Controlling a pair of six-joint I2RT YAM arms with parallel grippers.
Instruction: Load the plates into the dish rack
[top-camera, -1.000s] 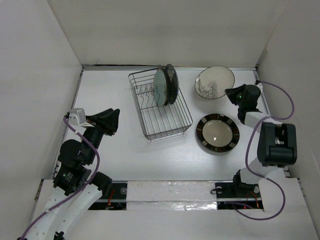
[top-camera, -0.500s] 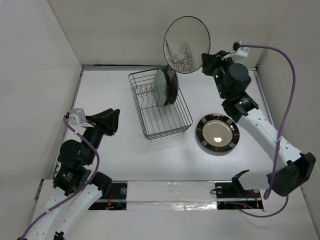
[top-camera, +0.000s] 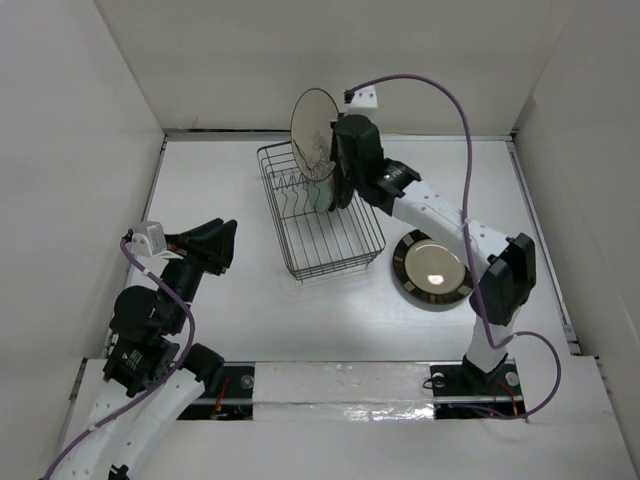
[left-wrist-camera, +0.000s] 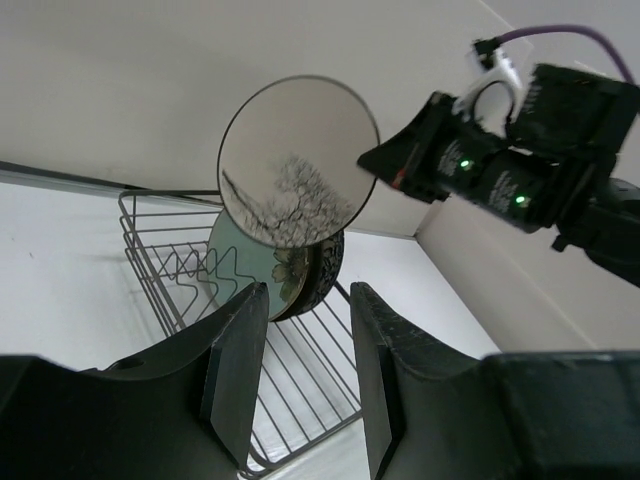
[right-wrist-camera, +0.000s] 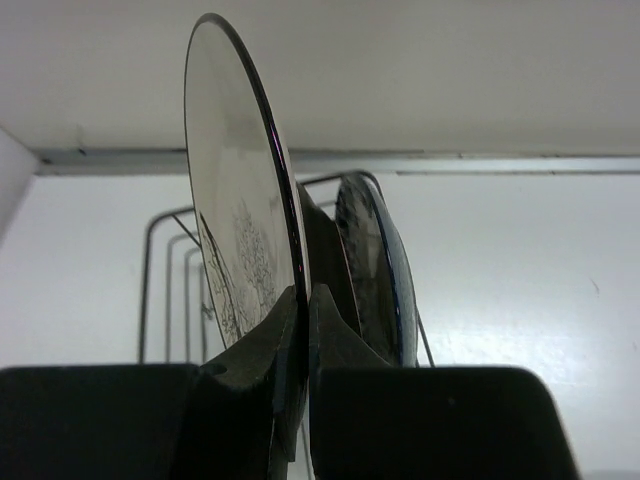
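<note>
From the top view, my right gripper is clamped on the right rim of the branch plate, jaws narrow on its edge. The plate stands upright in the air over the far end of the rack, its lower edge just above the wires. It is round and cream, with a thin dark rim and a fine dark branch drawing low on its face. The dark-rimmed plate lies flat on the table, right of the rack and near its near corner; its centre is pale and glossy. My left gripper hangs well left of the rack, pointing at it.

In the left wrist view, my two fingers stand partly apart with nothing between them. Beyond them the branch plate faces me, and the branch spreads from its lower left toward the middle. Below and behind it, the green plate and the patterned plate stand on edge side by side in the rack's far end, the green one on the left showing a leafy print.

In the right wrist view, I see the branch plate almost edge-on, tilted slightly left, with its bottom rim pinched between my fingertips. The racked plates rise just behind it on the right
</note>
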